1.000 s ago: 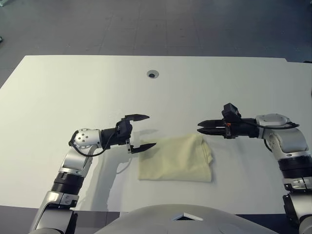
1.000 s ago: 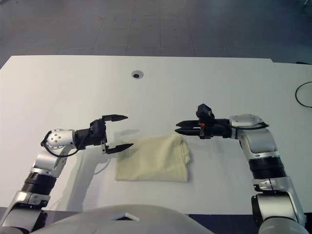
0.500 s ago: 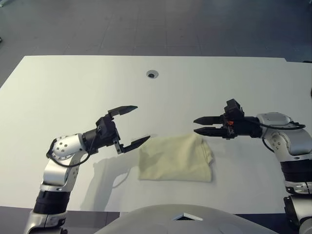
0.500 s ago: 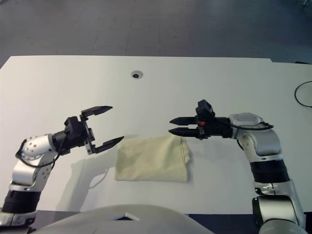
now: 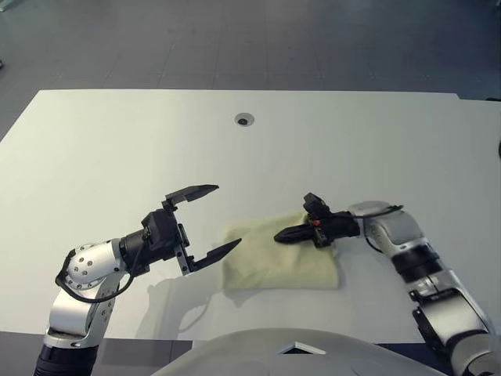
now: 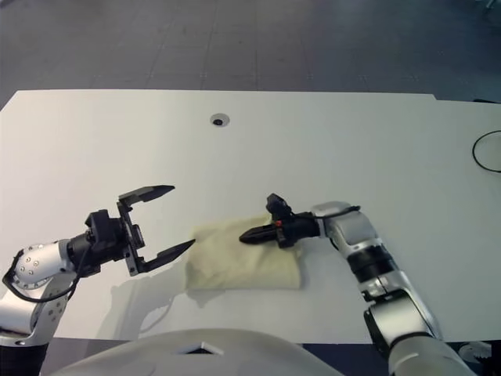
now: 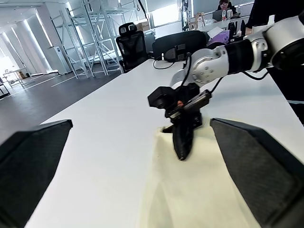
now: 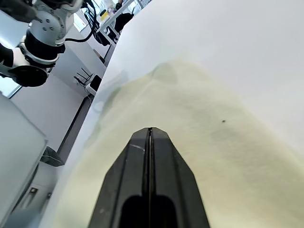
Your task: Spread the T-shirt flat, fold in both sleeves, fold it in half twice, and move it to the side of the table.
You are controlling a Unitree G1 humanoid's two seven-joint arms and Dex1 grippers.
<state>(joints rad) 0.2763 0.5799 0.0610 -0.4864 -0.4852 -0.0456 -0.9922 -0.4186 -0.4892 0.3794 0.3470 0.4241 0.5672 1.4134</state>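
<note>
The pale yellow T-shirt (image 5: 270,265) lies folded into a small rectangle near the table's front edge. My right gripper (image 5: 279,236) is shut, and its tips rest at the shirt's top surface near the far edge, with no cloth between the fingers (image 8: 150,142). The left wrist view looks along the cloth (image 7: 199,190) at that shut right gripper (image 7: 182,151). My left gripper (image 5: 227,215) hangs open just left of the shirt, one finger above it and one close to the cloth's left edge, holding nothing.
The white table (image 5: 117,149) has a small round hole (image 5: 245,120) at the back centre. A dark cable (image 6: 485,149) loops at the table's right edge. Bare tabletop lies on both sides of the shirt.
My right gripper has shut and swung left and down onto the shirt. My left arm has risen a little, its gripper still open.
</note>
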